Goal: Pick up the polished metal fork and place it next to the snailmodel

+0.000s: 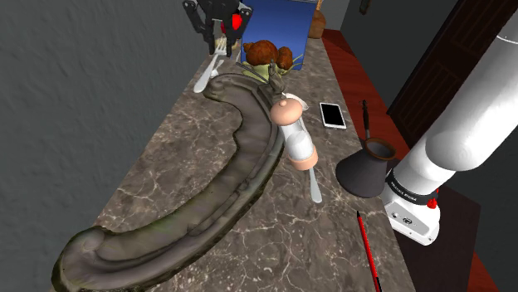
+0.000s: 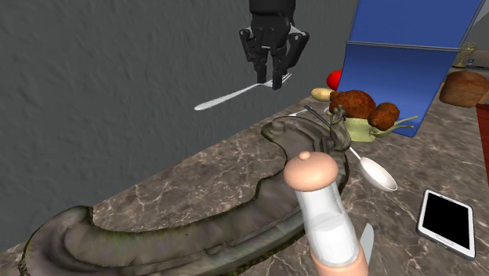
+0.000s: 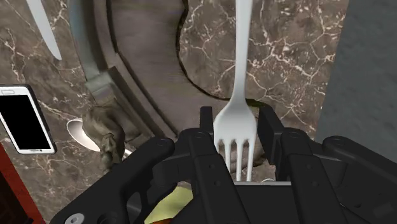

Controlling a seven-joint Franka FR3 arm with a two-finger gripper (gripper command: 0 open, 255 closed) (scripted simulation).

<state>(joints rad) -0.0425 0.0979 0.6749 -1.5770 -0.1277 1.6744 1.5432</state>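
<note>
Gripper (image 2: 271, 77) pinching the fork (image 2: 235, 96) at its head; fork level in the air, beside the snail (image 2: 359, 108), above the counter (image 2: 196, 176).

A brown veined marble counter (image 1: 332, 240) runs along a plain grey wall (image 1: 75, 75), a blue panel (image 2: 407, 31) at its far end, reddish floor (image 1: 357, 66) beside it.

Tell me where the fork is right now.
In the second exterior view the fork hangs clamped in the gripper above the counter, to the left of the snail model.
</note>
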